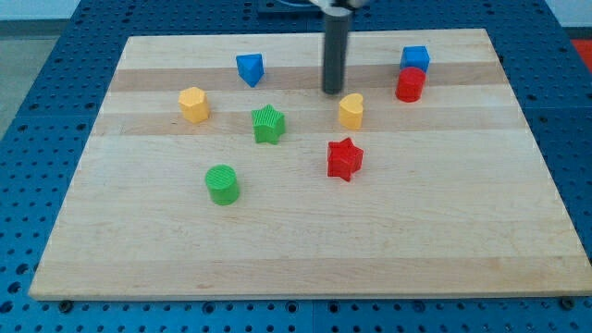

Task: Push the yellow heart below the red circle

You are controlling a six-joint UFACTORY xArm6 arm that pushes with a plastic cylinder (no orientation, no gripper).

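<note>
The yellow heart [351, 110] sits on the wooden board, right of centre near the view's top. The red circle [410, 85] stands to its upper right, just below a blue cube [415, 58]. My tip [333, 91] rests on the board just up and left of the yellow heart, a small gap apart from it. The rod rises straight up out of the view's top.
A red star [344, 159] lies below the yellow heart. A green star [268, 124], a yellow hexagon [193, 104], a blue triangle-like block [250, 68] and a green circle [222, 184] lie to the left. The board's edge [305, 294] meets a blue perforated table.
</note>
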